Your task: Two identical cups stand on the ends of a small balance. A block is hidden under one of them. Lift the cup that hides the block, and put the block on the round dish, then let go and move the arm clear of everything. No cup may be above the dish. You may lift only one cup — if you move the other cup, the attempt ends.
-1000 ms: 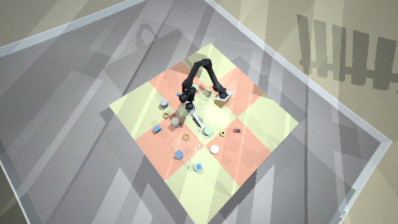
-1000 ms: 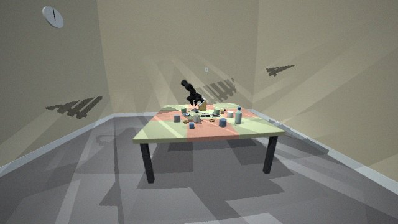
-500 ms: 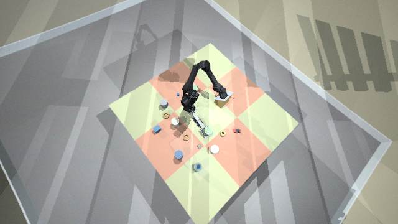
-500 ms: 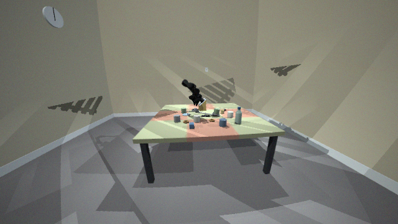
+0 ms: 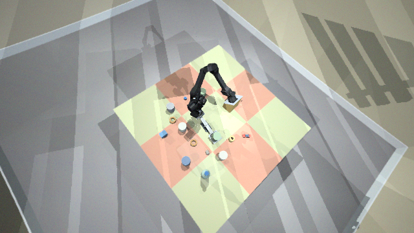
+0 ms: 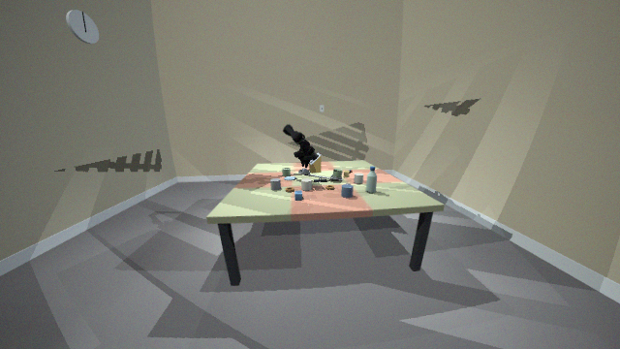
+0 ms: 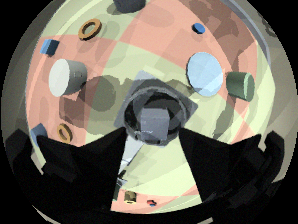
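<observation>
A balance with a pale beam (image 5: 206, 125) lies mid-table. One green cup (image 5: 217, 136) (image 6: 337, 173) stands on its far end. The near end, a square plate (image 7: 192, 106) with a round rim, has no cup on it; a grey-blue block (image 7: 155, 120) shows inside the rim. The other green cup (image 5: 203, 91) (image 6: 286, 172) (image 7: 240, 86) stands on the table, beyond the pale blue round dish (image 6: 290, 178) (image 7: 204, 74). The dish has nothing on it. My gripper (image 7: 153, 131) is open and empty, pointing down over the near end; the block appears between the fingertips. Its exact height is unclear.
A whitish cup (image 5: 182, 127) (image 7: 67, 77) stands near the balance, with brown rings (image 5: 193, 142) (image 7: 90, 30) around it. A grey cup (image 5: 170, 107), blue cup (image 5: 185, 160), another white cup (image 5: 223, 155), bottle (image 5: 205, 174) and yellow-brown box (image 5: 230, 107) stand farther out.
</observation>
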Controlling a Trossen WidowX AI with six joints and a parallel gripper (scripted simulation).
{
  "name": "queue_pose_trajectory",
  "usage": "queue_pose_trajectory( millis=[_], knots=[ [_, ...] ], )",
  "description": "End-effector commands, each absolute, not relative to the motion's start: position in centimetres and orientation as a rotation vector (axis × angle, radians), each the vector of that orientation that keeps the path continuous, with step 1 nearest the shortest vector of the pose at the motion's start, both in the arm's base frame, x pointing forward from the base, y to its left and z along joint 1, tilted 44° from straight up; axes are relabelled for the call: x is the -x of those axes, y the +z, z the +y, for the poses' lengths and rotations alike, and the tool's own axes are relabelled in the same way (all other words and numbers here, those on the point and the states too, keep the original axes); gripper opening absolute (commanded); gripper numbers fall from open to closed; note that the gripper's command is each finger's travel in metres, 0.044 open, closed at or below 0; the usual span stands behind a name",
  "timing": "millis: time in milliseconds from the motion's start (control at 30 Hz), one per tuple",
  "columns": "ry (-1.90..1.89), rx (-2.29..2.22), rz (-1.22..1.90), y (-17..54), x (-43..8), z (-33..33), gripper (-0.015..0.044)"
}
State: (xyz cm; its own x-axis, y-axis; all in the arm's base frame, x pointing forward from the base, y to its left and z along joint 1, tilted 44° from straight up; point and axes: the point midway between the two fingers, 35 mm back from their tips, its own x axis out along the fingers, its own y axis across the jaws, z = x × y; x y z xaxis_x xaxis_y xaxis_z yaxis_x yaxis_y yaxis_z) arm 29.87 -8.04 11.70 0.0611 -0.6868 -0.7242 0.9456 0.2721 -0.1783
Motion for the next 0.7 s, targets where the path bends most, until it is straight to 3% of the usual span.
queue_pose_trajectory(
  millis=[0, 533, 667],
  knots=[
    [-1.289, -0.375, 0.826, 11.1, -29.6, -8.6, 0.0260],
    [-1.290, -0.374, 0.825, 9.4, -29.7, -10.3, 0.0260],
    [-1.290, -0.374, 0.825, 9.4, -29.7, -10.3, 0.0175]
  ],
)
